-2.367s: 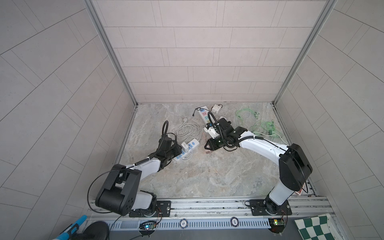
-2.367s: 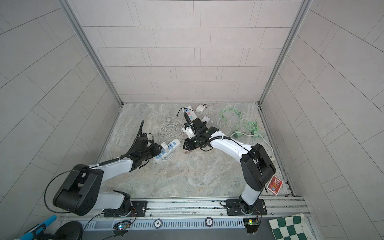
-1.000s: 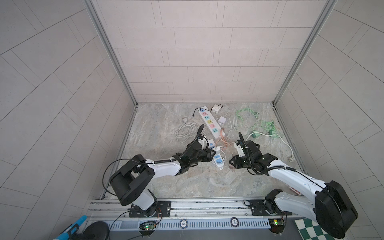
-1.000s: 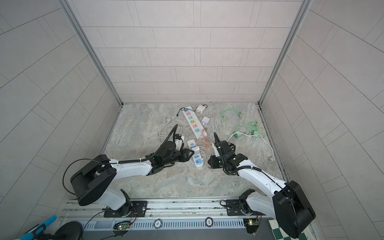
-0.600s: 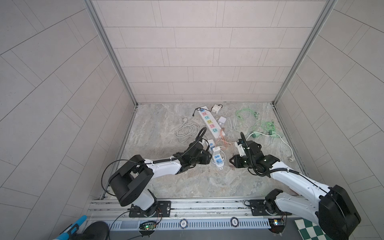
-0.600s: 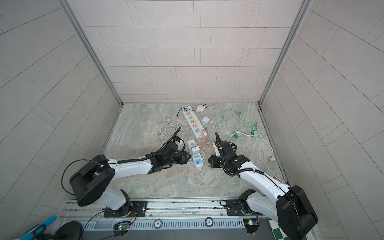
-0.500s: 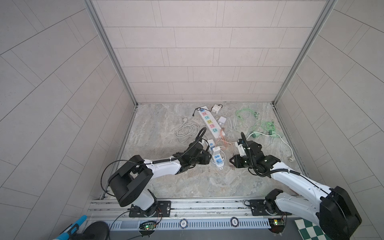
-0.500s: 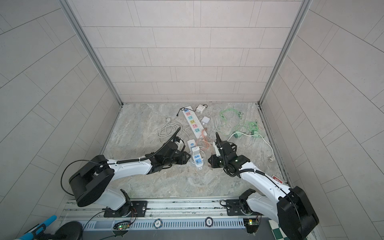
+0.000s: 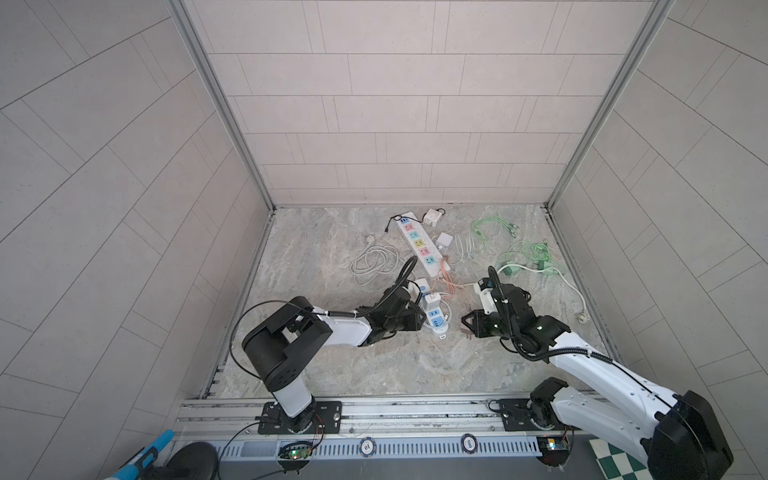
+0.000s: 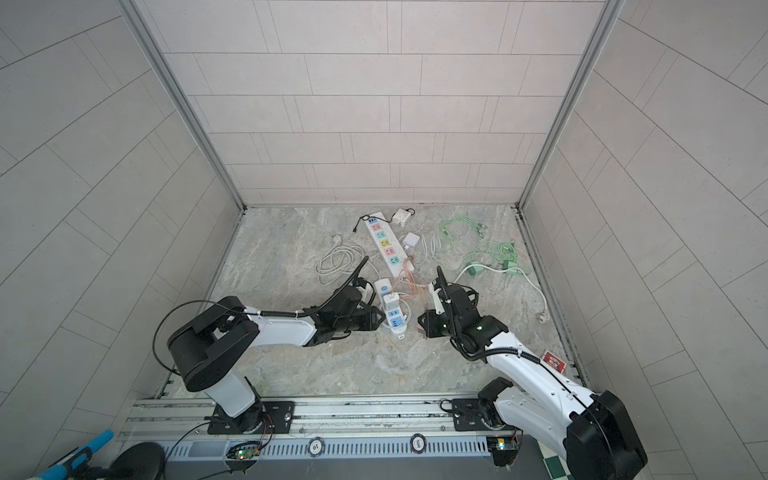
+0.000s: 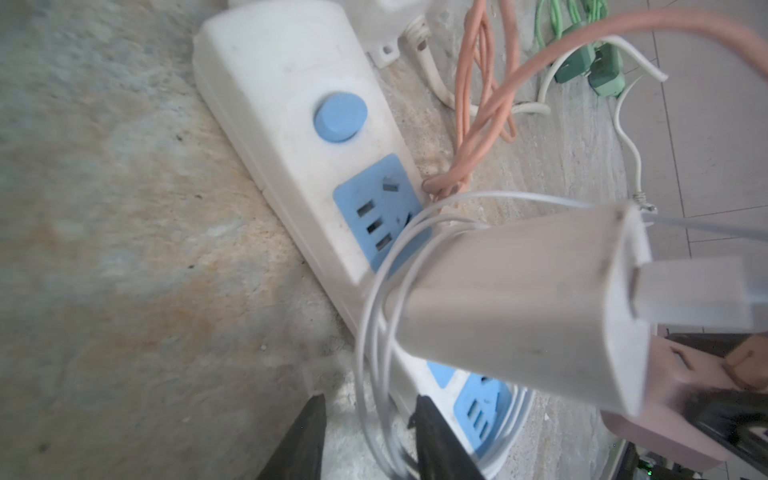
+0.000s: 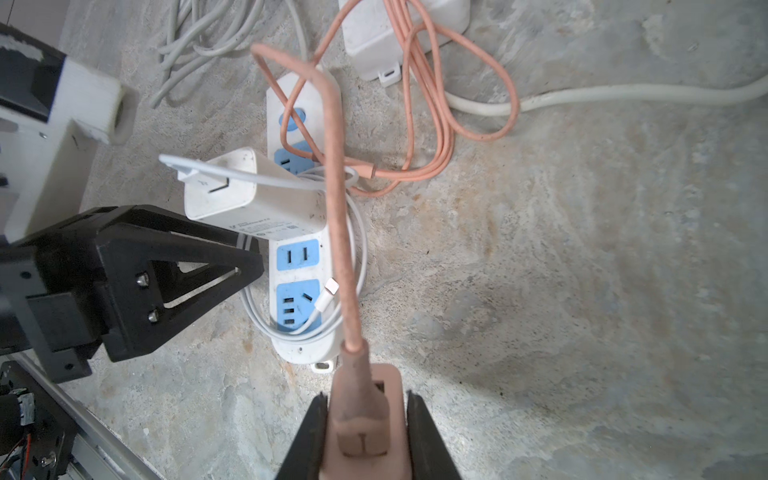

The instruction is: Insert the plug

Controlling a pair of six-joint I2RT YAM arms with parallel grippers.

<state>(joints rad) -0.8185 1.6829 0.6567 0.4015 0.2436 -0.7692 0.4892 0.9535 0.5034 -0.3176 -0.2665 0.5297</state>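
Right gripper (image 12: 363,415) is clamped tight on the pink plug (image 12: 365,419), one finger on each flat side. The plug's long axis runs in line with the fingers. Its cord end faces away from the wrist, toward the small strip (image 12: 297,291), and the pink cord (image 12: 336,208) climbs out of it and loops over the strip. In both top views that gripper (image 9: 465,326) (image 10: 420,324) aims at about 9 o'clock, so the plug lies on the 9–3 line. It sits at 3 o'clock of the strip (image 9: 432,316), near it but not touching.

The strip itself runs roughly 12 to 6, with a white charger (image 12: 249,195) standing in a socket near the middle.

Left gripper (image 9: 419,322) (image 11: 370,415) is at 9 o'clock of the strip, right beside it. Its fingers are a little apart, with bare floor showing between them and nothing gripped that I can see.

Hard to see:
- The plug's pins: its wrist end is cut off by the frame edge in the right wrist view.
- The plug in the top views, since the fingers nearly hide it.
- The socket under the charger.
- A thin white cable (image 12: 357,249) rings the strip, and its connector lies on the end socket.
- The left wrist view is blurry up close.
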